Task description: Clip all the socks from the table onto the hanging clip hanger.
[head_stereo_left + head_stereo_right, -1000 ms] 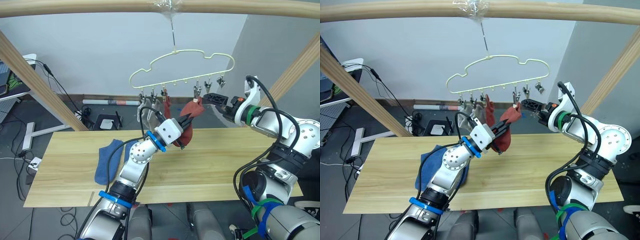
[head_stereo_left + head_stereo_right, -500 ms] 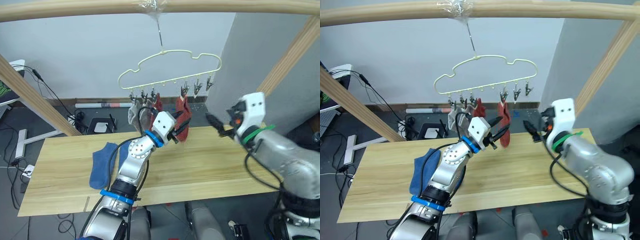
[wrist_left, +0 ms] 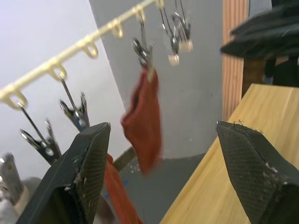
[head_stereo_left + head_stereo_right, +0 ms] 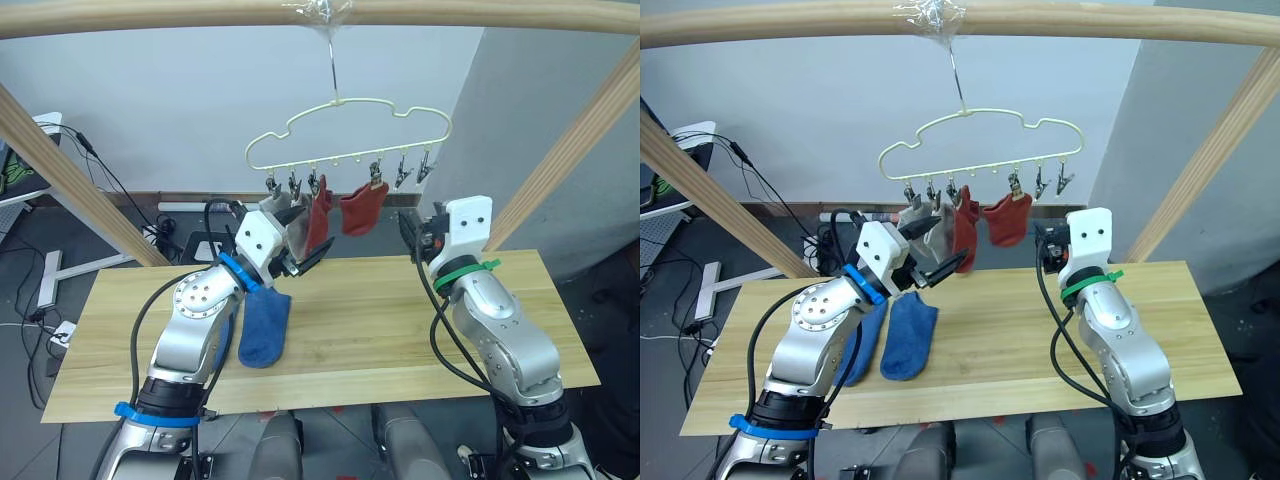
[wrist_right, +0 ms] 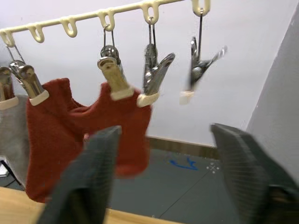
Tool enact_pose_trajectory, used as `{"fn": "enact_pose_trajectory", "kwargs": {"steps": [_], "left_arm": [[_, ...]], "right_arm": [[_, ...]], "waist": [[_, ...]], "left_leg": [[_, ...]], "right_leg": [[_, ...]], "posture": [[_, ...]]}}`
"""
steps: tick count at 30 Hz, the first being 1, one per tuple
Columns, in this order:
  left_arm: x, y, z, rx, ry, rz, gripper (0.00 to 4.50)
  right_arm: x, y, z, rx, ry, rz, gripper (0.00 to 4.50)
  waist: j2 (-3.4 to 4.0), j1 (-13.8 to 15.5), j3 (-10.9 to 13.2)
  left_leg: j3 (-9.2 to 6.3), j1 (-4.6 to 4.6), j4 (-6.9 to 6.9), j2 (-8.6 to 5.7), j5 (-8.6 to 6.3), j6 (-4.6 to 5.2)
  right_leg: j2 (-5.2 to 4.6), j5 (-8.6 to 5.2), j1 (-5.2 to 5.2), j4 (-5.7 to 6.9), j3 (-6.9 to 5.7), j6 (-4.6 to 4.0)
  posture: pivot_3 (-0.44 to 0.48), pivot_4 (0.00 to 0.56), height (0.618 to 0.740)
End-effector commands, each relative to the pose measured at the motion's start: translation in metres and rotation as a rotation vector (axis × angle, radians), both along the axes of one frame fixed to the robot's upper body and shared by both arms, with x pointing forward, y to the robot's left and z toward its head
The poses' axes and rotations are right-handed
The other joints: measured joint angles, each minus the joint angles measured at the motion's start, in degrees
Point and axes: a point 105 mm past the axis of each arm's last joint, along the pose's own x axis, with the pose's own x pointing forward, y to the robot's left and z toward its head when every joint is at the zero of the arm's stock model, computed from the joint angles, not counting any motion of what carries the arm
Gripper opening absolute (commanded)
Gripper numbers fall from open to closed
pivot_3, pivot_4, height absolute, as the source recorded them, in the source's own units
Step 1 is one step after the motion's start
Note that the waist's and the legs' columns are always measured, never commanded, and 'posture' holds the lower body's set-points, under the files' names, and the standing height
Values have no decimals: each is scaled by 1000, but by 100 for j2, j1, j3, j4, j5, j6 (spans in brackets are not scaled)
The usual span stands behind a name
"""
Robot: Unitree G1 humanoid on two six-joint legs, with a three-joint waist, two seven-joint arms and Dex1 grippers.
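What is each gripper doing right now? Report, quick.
Left gripper: open, holding nothing, near the hung socks.
Right gripper: open, holding nothing, facing the clip hanger.

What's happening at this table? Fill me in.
A two-armed robot is clipping socks onto a pale-yellow wire clip hanger hung from a wooden pole. Two light grey socks and two rust-red socks already hang from its clips. Two blue ankle socks lie on the light wooden plank table. The left gripper and the right gripper are both open and empty, raised just under the hanger.
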Motion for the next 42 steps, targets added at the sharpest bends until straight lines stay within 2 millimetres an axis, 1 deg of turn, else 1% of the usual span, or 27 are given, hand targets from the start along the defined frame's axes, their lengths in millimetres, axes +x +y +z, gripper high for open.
{"fn": "enact_pose_trajectory", "kwargs": {"steps": [1, 5, 10, 13, 16, 22, 30, 42], "left_arm": [[-8, 2, 23, -11, -68, -8, 3757], [-8, 3, 27, -13, -71, 3, 3757], [-8, 4, 28, -15, -76, 19, 3757], [-9, 3, 28, -16, -74, 20, 3757], [-10, 3, 27, -15, -72, 21, 3757], [-10, 6, 29, -13, -76, 30, 3757], [-9, 6, 34, -20, -86, 33, 3757], [-8, 4, 39, -30, -91, 30, 3757]], "right_arm": [[3, 1, 19, 15, -91, -9, 3218], [10, 5, 21, 30, -100, -10, 3218], [17, 9, 24, 53, -109, -14, 3218], [20, 9, 23, 55, -108, -15, 2594], [21, 10, 23, 54, -107, -12, 1570], [26, 14, 25, 64, -113, 3, 1570], [37, 16, 30, 94, -113, -13, 1570], [54, 23, 35, 86, -120, -25, 1570]], "waist": [[0, 2, 0], [0, 9, 0], [0, 40, 0], [0, 56, 0], [0, 85, 0], [0, 123, 0], [0, 154, 0], [0, 158, 0]], "left_leg": [[0, 1, 0, 0, 0, 0], [-1, 3, 0, 0, 0, 0], [0, 2, -1, 0, 0, 0], [-1, 2, -1, 0, 0, 0], [-1, 2, -1, 0, 0, 0], [0, 3, 0, 0, 0, 0], [-1, 3, 0, 0, 0, 0], [-1, 4, 0, 0, 0, 0]], "right_leg": [[0, -1, 0, 0, 0, -1], [0, 0, 0, 3, 0, 0], [0, 2, 0, 3, 0, 1], [0, 2, 0, 4, -1, 2], [0, 3, 0, 4, 0, 2], [0, 3, 0, 6, 0, 2], [0, 4, 1, 7, -1, 3], [0, 12, 1, 10, -2, -8]], "posture": [[6, 236, 740], [33, 233, 740], [41, 233, 740], [46, 235, 740], [46, 235, 740], [53, 234, 740], [58, 233, 740], [63, 233, 740]]}}
